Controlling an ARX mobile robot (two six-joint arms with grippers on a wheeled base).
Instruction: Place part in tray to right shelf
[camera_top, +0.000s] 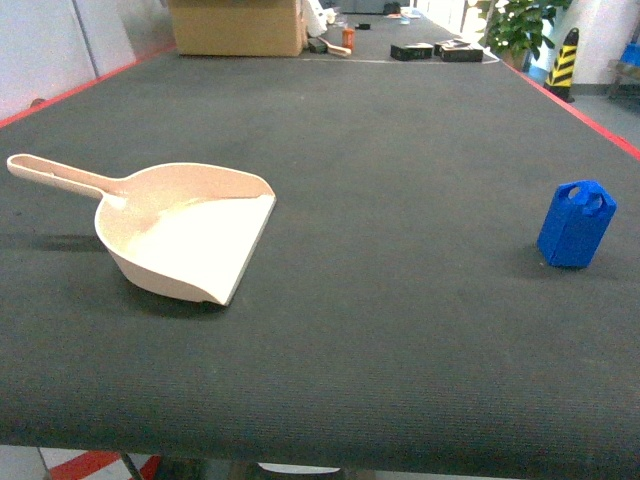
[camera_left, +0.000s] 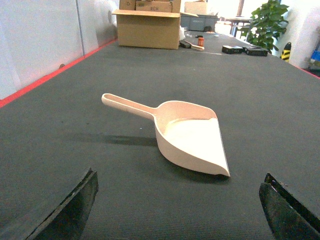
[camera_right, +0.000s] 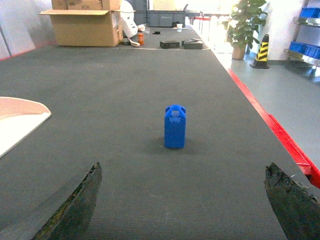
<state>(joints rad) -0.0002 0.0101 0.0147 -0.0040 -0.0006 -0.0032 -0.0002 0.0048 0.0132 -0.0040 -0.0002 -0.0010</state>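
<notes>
The beige tray (camera_top: 190, 235) lies on the dark table at the left, handle pointing far left, open lip facing right. It shows again in the left wrist view as the tray (camera_left: 192, 140), ahead of my open left gripper (camera_left: 180, 205), which holds nothing. The blue part (camera_top: 576, 224) stands upright near the table's right side. In the right wrist view the part (camera_right: 175, 126) stands ahead of my open, empty right gripper (camera_right: 182, 200). The tray's edge (camera_right: 20, 120) shows at that view's left. Neither gripper appears in the head view. The right shelf shows at the right wrist view's right.
A cardboard box (camera_top: 238, 26) and small items (camera_top: 412, 50) sit at the table's far end. A red strip (camera_top: 580, 105) marks the table's right edge. A potted plant (camera_top: 518, 28) and a striped cone (camera_top: 563, 62) stand beyond it.
</notes>
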